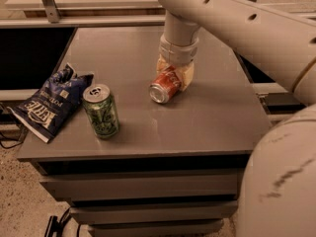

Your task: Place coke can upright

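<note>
The coke can (165, 86) lies on its side near the middle of the grey counter (202, 122), its red-orange body with white script angled back towards the arm and its silver top with the pull tab facing forward and left. The gripper (174, 73) reaches down over it, its tan fingers (186, 76) pressed against either side of the can. A green can (101, 111) stands upright well to the left, beside a blue chip bag (48, 102).
</note>
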You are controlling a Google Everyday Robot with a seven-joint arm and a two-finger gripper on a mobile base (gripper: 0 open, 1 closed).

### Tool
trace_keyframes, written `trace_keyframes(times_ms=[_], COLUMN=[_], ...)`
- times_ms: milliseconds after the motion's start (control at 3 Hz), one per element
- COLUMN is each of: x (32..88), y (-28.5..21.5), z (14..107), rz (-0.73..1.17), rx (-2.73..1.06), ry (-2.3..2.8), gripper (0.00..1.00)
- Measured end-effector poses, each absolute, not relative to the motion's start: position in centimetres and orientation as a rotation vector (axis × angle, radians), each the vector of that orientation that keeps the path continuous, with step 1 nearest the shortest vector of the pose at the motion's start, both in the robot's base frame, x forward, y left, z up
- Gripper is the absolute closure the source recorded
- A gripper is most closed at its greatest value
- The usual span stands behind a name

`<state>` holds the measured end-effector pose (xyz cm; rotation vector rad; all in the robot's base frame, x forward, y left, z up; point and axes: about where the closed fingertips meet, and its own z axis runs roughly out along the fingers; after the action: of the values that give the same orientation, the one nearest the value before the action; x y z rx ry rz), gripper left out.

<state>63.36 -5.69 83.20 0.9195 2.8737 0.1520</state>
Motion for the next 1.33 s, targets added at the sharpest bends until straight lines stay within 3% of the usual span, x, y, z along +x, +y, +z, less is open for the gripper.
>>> trace_keyframes(times_ms=[667,1333], x=[63.4,63.1], y=[-5.7,-8.2], z=[83.3,87.7], rz=[0.152,0.187], rx=[0.920,0.778], ry=[2.874,2.884], gripper=[1.00,1.00])
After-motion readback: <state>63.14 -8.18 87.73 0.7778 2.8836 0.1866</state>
